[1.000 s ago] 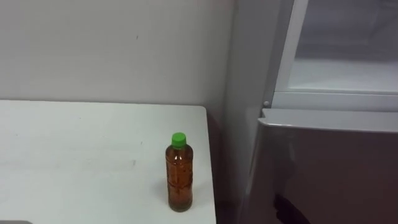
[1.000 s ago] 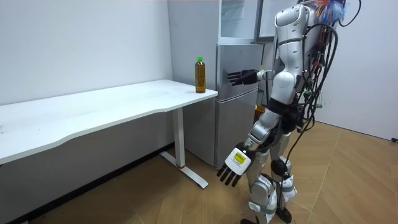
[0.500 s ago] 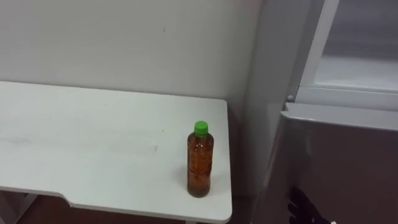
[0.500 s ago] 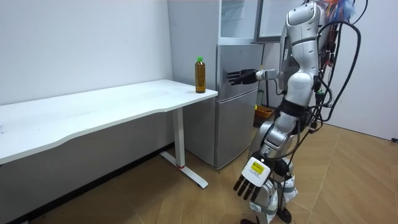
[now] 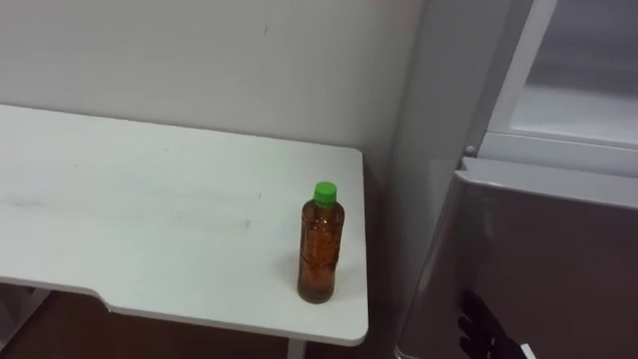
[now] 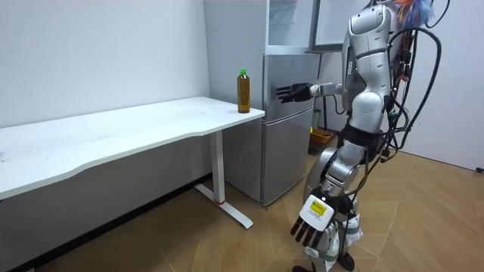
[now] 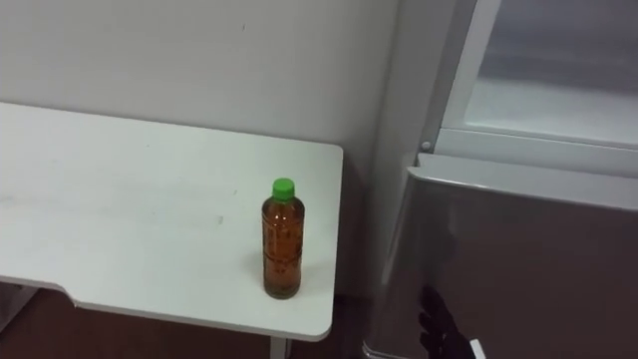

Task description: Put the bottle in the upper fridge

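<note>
Approach stage, before any grasp. The bottle (image 5: 319,242), amber-filled with a green cap, stands upright near the right-hand corner of the white counter (image 5: 150,219), just beside the fridge and untouched by either hand. The upper fridge compartment (image 5: 583,105) stands open, its pale interior visible above the grey lower door (image 5: 538,259). The robot stands facing the fridge. Its right hand (image 6: 291,92) is held out at chest height in front of the lower door, fingers spread and holding nothing. Its left hand (image 6: 311,221) hangs low by the leg, fingers loosely straight and empty.

The next move probably calls for carrying a hand across to the bottle, closing round its body below the cap, then lifting it clear of the counter edge and up to the open compartment.
</note>
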{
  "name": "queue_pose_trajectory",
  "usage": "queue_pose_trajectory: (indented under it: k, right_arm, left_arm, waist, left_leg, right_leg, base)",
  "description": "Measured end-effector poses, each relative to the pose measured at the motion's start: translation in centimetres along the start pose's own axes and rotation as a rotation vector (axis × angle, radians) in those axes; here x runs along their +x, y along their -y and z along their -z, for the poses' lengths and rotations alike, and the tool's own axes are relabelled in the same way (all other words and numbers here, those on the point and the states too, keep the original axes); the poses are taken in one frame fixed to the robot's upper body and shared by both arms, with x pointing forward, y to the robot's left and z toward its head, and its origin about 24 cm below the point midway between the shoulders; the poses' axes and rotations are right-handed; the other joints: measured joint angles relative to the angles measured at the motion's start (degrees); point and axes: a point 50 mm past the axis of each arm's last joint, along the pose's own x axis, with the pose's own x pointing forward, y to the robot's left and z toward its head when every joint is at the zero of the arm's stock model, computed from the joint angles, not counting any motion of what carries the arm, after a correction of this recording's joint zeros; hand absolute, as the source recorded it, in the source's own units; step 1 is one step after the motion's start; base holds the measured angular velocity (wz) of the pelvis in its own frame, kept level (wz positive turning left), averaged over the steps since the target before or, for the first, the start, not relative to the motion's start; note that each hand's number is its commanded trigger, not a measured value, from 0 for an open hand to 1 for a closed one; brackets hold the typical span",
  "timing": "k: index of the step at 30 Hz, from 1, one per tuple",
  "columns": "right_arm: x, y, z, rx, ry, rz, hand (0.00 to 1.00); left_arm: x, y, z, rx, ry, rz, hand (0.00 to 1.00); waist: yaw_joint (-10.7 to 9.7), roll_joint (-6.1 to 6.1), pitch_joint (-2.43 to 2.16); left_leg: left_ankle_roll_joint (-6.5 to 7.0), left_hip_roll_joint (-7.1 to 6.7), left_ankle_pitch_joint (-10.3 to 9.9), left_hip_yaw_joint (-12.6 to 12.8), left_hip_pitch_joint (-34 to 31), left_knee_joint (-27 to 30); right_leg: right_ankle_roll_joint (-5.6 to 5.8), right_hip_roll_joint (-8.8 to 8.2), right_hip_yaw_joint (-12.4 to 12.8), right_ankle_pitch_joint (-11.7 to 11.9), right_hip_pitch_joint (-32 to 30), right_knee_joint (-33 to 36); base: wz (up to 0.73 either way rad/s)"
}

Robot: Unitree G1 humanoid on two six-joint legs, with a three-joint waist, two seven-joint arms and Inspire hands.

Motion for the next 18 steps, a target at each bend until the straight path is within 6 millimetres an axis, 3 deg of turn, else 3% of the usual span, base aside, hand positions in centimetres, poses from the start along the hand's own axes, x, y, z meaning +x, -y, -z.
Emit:
queue_pose_trajectory:
  k: [8,10,18]
  right_arm:
    - [0.8,-0.1,-0.7,0.063,0.0,0.048,0.0]
    - [0.9,-0.2,-0.8,0.086,0.0,0.052,0.0]
    - [1.3,-0.6,-2.0,0.1,0.031,0.037,0.0]
  left_arm:
    - [0.0,-0.3,-0.1,0.004,-0.006,-0.016,0.0]
    - [0.1,-0.3,-0.5,0.003,0.004,-0.018,0.0]
    - [0.2,-0.3,-1.0,0.015,0.022,-0.018,0.0]
  waist:
    - [0.3,-0.02,-0.02]
    - [0.5,0.26,0.15]
    - [0.7,1.05,0.0]
  left_leg:
    - [0.1,0.13,0.8,-0.2,-1.6,0.2]
    - [0.1,0.2,0.8,-0.8,-1.9,0.8]
    - [0.08,0.29,1.2,-1.5,-3.9,1.9]
  right_leg:
    - [-0.17,0.06,-0.3,0.8,-1.5,0.0]
    - [0.09,0.07,-0.5,0.7,-1.4,0.1]
    - [-0.08,0.04,-1.0,0.7,-3.2,1.3]
  base:
    - [0.02]
    - [0.05]
    - [0.04]
